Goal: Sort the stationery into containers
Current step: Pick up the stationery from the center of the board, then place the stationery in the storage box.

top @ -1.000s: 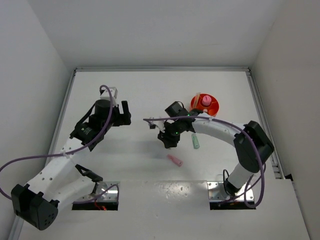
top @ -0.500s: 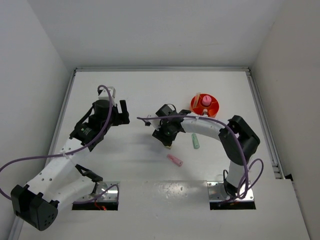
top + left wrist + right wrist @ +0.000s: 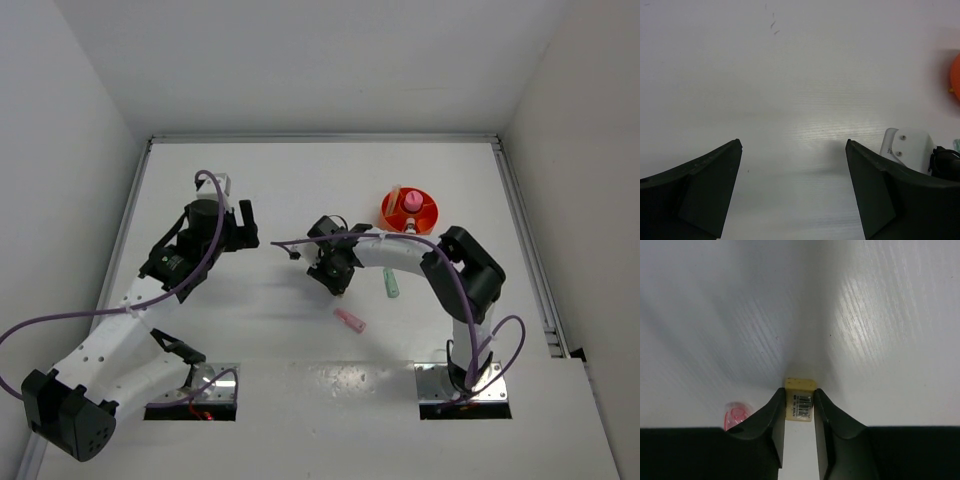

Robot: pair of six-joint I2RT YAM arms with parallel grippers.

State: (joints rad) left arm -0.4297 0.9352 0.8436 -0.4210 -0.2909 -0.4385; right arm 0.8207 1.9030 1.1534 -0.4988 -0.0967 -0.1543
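Right wrist view: the right gripper (image 3: pixel 798 392) is clamped on a small tan block (image 3: pixel 800 407) near the middle of the table (image 3: pixel 875 310), so the pickup seems in hand and next it likely needs lifting to the orange bowl (image 3: pixel 409 211); the left gripper (image 3: pixel 792 144) gapes empty.

Right claw (image 3: pixel 799 396) farther left, now snug around the small tan block (image 3: pixel 800 385).
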